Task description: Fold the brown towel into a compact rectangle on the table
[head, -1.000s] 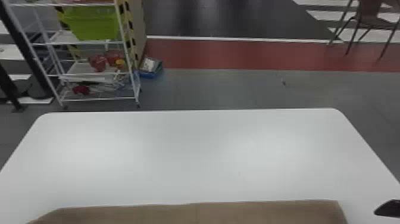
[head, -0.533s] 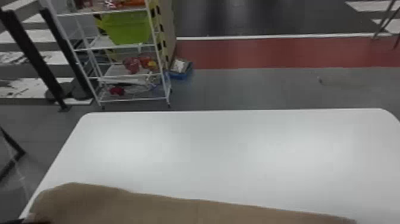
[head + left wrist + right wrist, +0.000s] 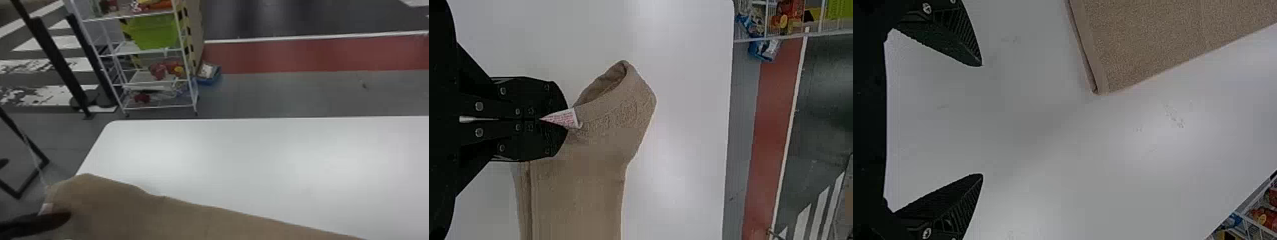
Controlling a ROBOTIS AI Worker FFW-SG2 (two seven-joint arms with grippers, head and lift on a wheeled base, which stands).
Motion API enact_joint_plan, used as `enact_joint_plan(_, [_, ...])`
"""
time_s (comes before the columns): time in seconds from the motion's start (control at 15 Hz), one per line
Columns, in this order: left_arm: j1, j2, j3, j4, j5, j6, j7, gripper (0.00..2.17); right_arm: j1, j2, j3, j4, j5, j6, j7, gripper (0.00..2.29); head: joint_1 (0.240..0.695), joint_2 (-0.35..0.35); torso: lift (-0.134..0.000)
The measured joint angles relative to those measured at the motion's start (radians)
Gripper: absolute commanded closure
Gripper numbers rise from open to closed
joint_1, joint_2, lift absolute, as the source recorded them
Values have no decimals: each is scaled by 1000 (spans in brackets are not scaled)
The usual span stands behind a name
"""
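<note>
In the head view my left gripper (image 3: 56, 220) is at the lower left, over the raised end of the brown towel (image 3: 178, 217). The left wrist view has the left gripper (image 3: 546, 119) shut on the corner of the towel (image 3: 579, 190) with its white label (image 3: 565, 119); that end is lifted and curls into an open loop, the rest lying along the white table. In the right wrist view the right gripper (image 3: 982, 120) stands wide open over bare table, apart from the towel's folded corner (image 3: 1153, 40).
The white table (image 3: 255, 153) extends behind the towel. Beyond its far left corner stands a white wire shelf (image 3: 153, 51) with a green bin (image 3: 153, 32). Black metal posts (image 3: 60, 63) rise from the floor at the left.
The head view has swung toward the left. The towel's left end has risen and bunched up, and my left gripper has come into sight there; the right gripper's tip has left the head view.
</note>
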Motion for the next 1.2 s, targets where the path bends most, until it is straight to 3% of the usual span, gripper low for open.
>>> enact_joint_plan(0.07, [0,-5,-43,-54,-4,106,0,2138,-2,0,4,4,-1,-3,0,90,695,70,-122])
enact_joint_plan(0.2, [-19,-20,-162,-123,-48,168,0,2138,-6,0,10,11,-5,-10,0,90,695,-33,-122])
enact_joint_plan(0.33, [-60,-77,-314,-145,-141,177,0,2138,-7,0,15,20,-7,-18,0,90,695,-113,-122])
enact_joint_plan(0.4, [-86,-106,-396,-148,-184,178,0,2138,-8,0,17,24,-8,-22,0,90,695,-200,-122])
enact_joint_plan(0.47, [-107,-121,-475,-149,-221,179,0,2135,-9,0,20,26,-8,-26,0,90,695,-238,-122])
enact_joint_plan(0.53, [-116,-132,-539,-149,-256,179,0,1946,-10,1,22,28,-9,-27,0,90,695,-273,-122])
enact_joint_plan(0.6, [-120,-146,-606,-154,-297,179,0,1298,-11,1,23,30,-9,-28,0,90,695,-299,-122])
enact_joint_plan(0.67, [-118,-155,-655,-166,-322,179,0,289,-11,1,22,32,-10,-28,0,90,695,-326,-122])
enact_joint_plan(0.73, [-101,-159,-701,-194,-336,179,0,-2,-11,1,21,34,-10,-28,0,90,695,-350,-122])
enact_joint_plan(1.2, [11,-172,-897,-310,-349,179,0,22,-39,1,31,36,-6,-28,0,90,695,-350,-122])
